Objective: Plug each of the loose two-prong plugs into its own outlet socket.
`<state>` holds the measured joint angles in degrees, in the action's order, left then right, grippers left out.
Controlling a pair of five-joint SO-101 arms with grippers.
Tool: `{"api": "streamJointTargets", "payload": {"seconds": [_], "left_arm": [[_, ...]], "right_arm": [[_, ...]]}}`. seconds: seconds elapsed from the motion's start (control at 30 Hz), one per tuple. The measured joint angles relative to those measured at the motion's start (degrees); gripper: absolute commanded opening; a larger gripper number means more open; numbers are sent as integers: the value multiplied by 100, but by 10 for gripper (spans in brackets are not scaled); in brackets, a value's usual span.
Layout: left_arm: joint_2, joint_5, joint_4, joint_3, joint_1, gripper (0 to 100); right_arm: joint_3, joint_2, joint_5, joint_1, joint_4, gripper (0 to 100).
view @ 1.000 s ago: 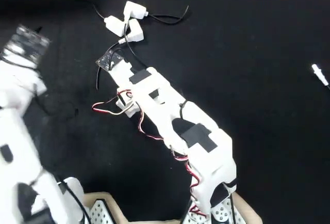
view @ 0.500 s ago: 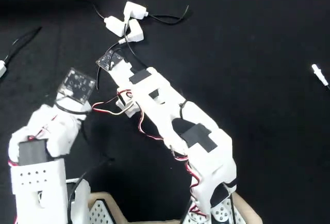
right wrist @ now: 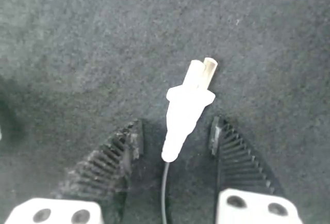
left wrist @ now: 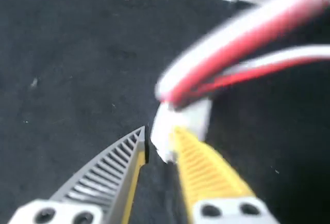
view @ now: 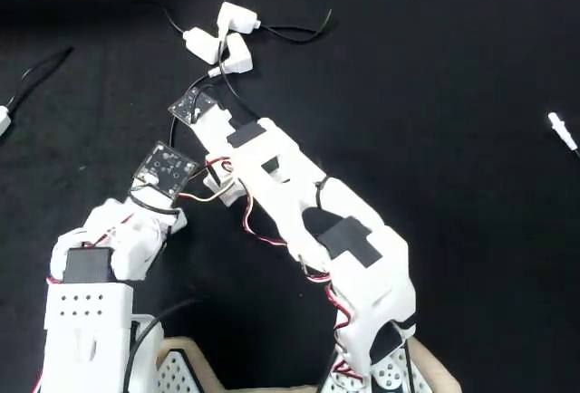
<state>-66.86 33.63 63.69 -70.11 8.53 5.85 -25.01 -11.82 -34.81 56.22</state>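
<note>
Between the spread fingers (right wrist: 121,149) of the right pincer (right wrist: 175,125) lies the white two-prong plug (right wrist: 190,105), flat on the black cloth-covered table (right wrist: 268,28). Its prongs point away from the wrist and its thin cord trails back under it, and the ridged fingers stand apart on either side, touching nothing. In the high view this arm stretches across the table and ends just short of the cluster of white outlet sockets (view: 222,42), which sit with their black cords near the far edge. Another small white plug (view: 562,130) lies well apart at that view's right edge, and one more (view: 4,119) at its left edge. The left pincer (left wrist: 160,139) hangs close by the right arm's red and white wires (left wrist: 242,43); its fingers are slightly apart. The step in hand looks like the grasp of a first plug. Next the right pincer should close on the plug's body behind the flange, lift it, and line the prongs up with a free socket.
</note>
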Motion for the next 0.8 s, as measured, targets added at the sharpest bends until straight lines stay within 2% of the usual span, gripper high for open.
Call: {"api": "streamJointTargets", "payload": {"seconds": [0.27, 0.47, 0.57, 0.7, 0.8], "left_arm": [[0, 0, -1310, -536, 703, 218], [0, 0, -1433, -536, 888, 218], [0, 0, -888, -308, 703, 218], [-18, -26, 413, 176, 9, 218], [-18, -237, 1125, 554, -185, 218]], "right_arm": [[0, 0, 0, 0, -26, 240], [0, 0, 0, 0, -53, 240], [0, 0, 0, 0, -53, 240], [0, 0, 0, 0, -53, 240], [0, 0, 0, 0, -53, 240]]}}
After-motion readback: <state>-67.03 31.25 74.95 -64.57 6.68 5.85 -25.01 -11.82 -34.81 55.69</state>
